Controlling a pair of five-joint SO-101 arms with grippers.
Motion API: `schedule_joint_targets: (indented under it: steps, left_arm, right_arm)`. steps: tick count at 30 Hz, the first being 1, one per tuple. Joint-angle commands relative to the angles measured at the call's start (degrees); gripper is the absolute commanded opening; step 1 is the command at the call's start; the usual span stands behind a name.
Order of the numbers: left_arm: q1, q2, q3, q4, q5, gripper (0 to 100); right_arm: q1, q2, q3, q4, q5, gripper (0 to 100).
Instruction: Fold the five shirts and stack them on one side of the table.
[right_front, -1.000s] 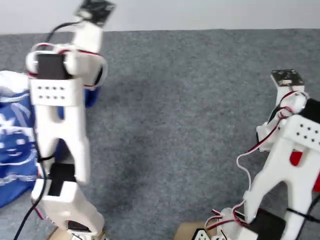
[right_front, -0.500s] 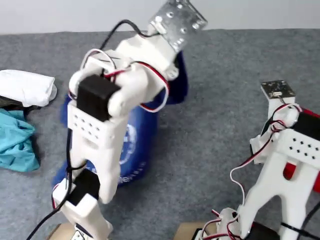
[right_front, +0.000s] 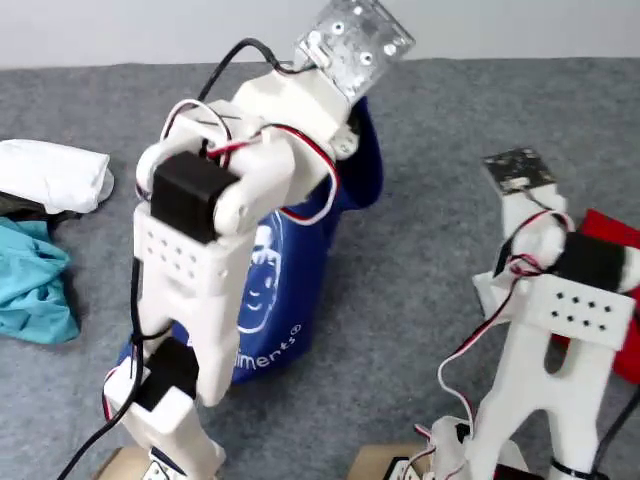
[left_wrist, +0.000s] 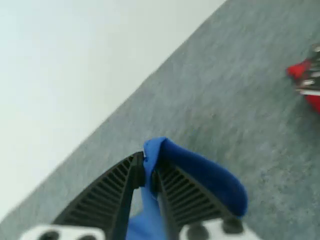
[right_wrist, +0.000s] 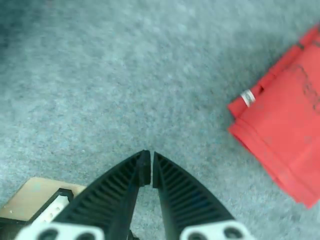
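Note:
A blue shirt (right_front: 280, 290) with white print hangs from my raised left gripper (left_wrist: 148, 172), which is shut on a fold of the blue shirt (left_wrist: 200, 175); its lower part trails onto the grey table by the left arm's base. A folded red shirt (right_front: 615, 300) lies at the right edge behind the right arm, and the red shirt (right_wrist: 285, 130) also lies beyond my right gripper (right_wrist: 148, 170). That gripper is shut on nothing above bare carpet. A white shirt (right_front: 55, 172) and a teal shirt (right_front: 35, 285) lie bunched at the far left, with a dark garment (right_front: 35, 208) between them.
Grey carpet (right_front: 440, 230) covers the table between the arms. A pale wall (right_front: 100, 30) runs along the far edge. Wooden base plates (right_front: 385, 462) sit at the near edge under the arms.
The left arm swung from the left pile toward the middle, lifting the blue shirt, which now hangs further unfurled. The right arm shifted slightly left, uncovering the red shirt.

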Motion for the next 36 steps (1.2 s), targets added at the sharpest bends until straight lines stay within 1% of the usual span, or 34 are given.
schedule_joint_targets:
  steps: [1,3,5,7,12,15,18,19,21,25,27,30,34,36]
  left_arm:
    - [-4.0,-0.6,4.4,1.0,0.6,0]
    - [-6.5,-0.6,6.5,1.0,0.6,0]
    - [-10.2,-0.5,7.3,1.0,2.1,0]
    - [-14.9,-0.5,7.5,1.0,3.5,0]
    - [-28.6,-1.1,7.4,1.1,3.5,0]
    - [-38.0,-1.0,7.6,1.1,2.0,0]
    - [-47.2,-0.5,7.9,1.0,1.4,0]
    - [-50.1,-0.4,8.0,1.0,1.4,0]
    - [-54.9,-0.3,8.6,1.0,0.5,0]
    - [-64.4,2.5,10.8,0.7,-0.6,0]
    - [-69.5,5.2,11.6,-0.4,-0.7,0]
    - [-77.0,9.8,11.3,-1.8,-1.1,0]
    - [-84.3,14.9,11.2,-3.1,-4.1,0]
    - [-87.6,16.7,11.2,-4.0,-5.2,0]
  right_arm:
    - [-2.5,-1.6,-0.3,2.3,0.2,1.0]
    - [-2.9,-1.6,-0.3,2.3,0.2,1.0]
    - [-2.9,-1.6,-0.3,2.3,0.2,1.0]
    - [-3.0,-1.7,-0.3,2.3,0.2,1.0]
    - [-3.6,-1.6,-0.3,2.3,0.2,1.0]
    - [-7.5,-1.9,-0.3,2.3,0.2,1.0]
    - [-13.3,-1.5,-0.3,2.3,-0.1,1.0]
    - [-15.3,-1.5,-0.3,2.2,-1.2,1.0]
    - [-19.5,-1.5,-0.3,1.9,-3.3,1.0]
    - [-27.2,2.0,-0.5,1.9,-4.2,1.2]
    - [-29.2,5.2,-1.0,1.5,-4.2,1.1]
    - [-30.0,9.2,-4.7,1.5,-4.0,1.1]
    - [-30.5,13.8,-12.5,1.5,-4.0,1.1]
    - [-32.0,16.5,-15.2,1.9,-4.0,1.1]
